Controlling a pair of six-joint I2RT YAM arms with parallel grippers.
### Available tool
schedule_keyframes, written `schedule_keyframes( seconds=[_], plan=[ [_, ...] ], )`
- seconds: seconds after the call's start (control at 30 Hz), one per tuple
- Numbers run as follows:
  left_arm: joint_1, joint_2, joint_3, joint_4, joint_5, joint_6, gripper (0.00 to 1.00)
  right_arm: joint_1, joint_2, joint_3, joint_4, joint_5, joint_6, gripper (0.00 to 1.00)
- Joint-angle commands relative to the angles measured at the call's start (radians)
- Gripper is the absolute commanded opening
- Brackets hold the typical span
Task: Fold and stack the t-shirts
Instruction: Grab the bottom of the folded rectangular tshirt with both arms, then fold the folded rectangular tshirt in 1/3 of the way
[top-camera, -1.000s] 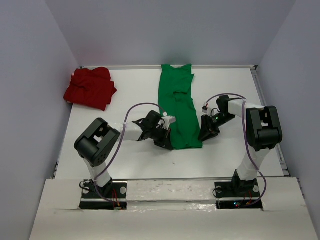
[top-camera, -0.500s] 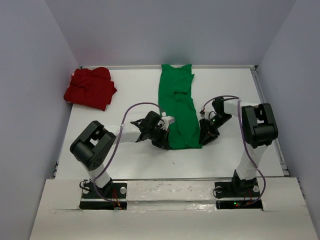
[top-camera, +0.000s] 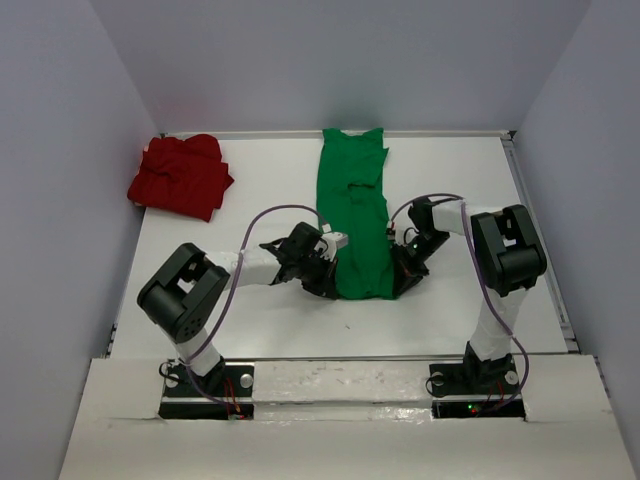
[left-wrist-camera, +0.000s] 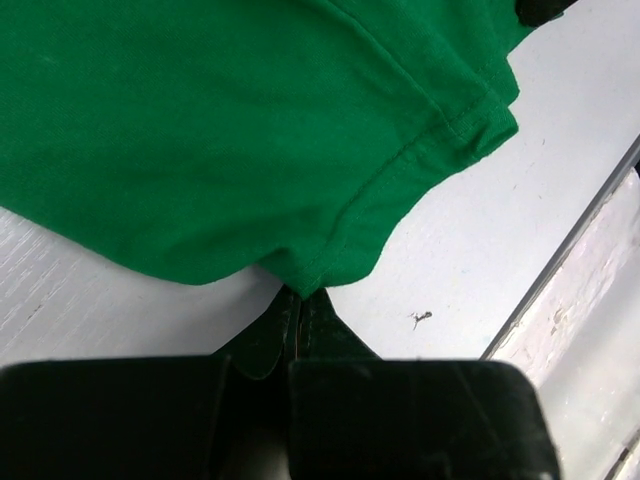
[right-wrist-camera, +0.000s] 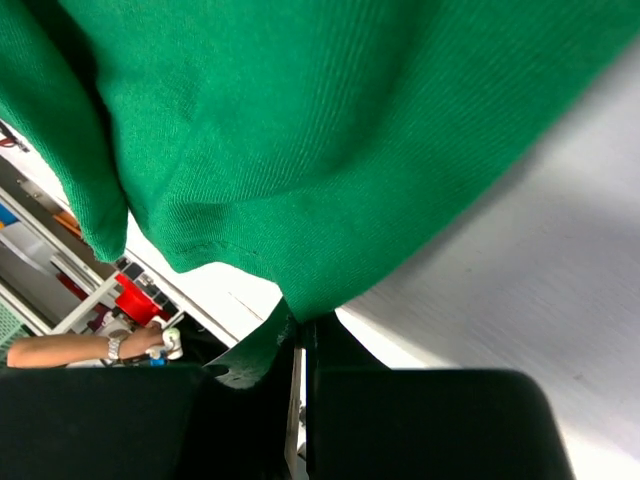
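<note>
The green t-shirt (top-camera: 355, 215) lies as a long narrow strip down the middle of the table, its near hem towards the arms. My left gripper (top-camera: 333, 285) is shut on the hem's near-left corner; in the left wrist view the cloth (left-wrist-camera: 230, 130) bunches into the closed tips (left-wrist-camera: 300, 298). My right gripper (top-camera: 397, 282) is shut on the near-right corner, and in the right wrist view green fabric (right-wrist-camera: 330, 140) pulls into its tips (right-wrist-camera: 300, 322). The red t-shirt (top-camera: 182, 176) lies crumpled at the far left corner.
White walls enclose the table on three sides. A raised rail (top-camera: 350, 357) runs along the near edge in front of the arm bases. Each arm's cable (top-camera: 270, 218) loops above its forearm.
My right gripper moved down onto the green shirt's near-right corner and closed on it. The left gripper kept its grip and barely moved.
</note>
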Motion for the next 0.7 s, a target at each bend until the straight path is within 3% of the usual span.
schedule_keyframes(
  seconds=[0.0,0.33,0.67],
  plan=[
    [-0.002,-0.061,0.004,-0.021,-0.006,0.035,0.00,0.008,-0.035,0.025,0.000,0.016,-0.008,0.00],
    [-0.001,-0.179,0.047,-0.103,0.035,0.165,0.00,0.008,-0.095,0.094,-0.094,-0.021,-0.086,0.00],
    [0.002,-0.196,0.101,-0.150,0.040,0.248,0.00,0.008,-0.129,0.189,-0.218,-0.012,-0.158,0.00]
  ],
)
